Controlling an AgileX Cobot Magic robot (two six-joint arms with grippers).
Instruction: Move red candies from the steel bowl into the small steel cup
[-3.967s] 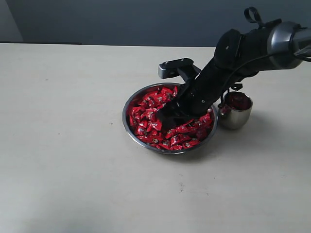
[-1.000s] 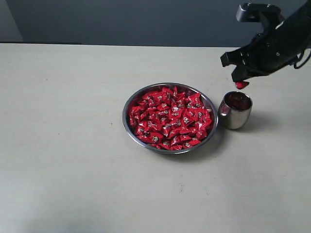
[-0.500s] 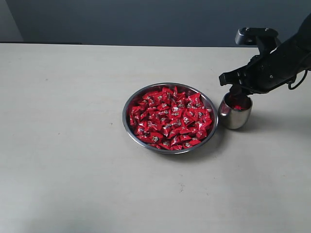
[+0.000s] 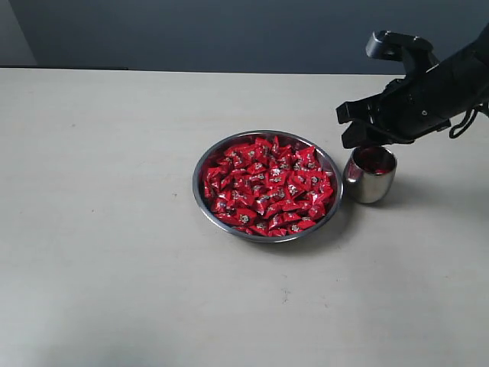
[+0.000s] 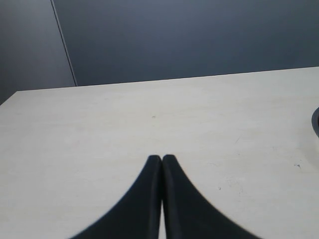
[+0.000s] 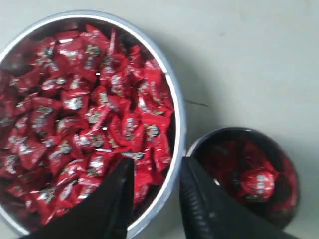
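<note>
The steel bowl sits mid-table, heaped with red candies. Just to its right stands the small steel cup with red candies inside. My right gripper hovers above the gap between bowl and cup, open and empty. From the right wrist view, the bowl rim and its candies lie under one finger, and the cup holds a candy beside the other; the gripper has nothing between its fingers. The left gripper is shut over bare table, holding nothing.
The pale table stretches wide to the left and front of the bowl. A dark wall runs behind the table's far edge. The bowl's edge just shows in the left wrist view.
One second ago my right gripper held a red candy above the cup. It came down, opened, and the candy now lies in the cup; the gripper has shifted slightly left.
</note>
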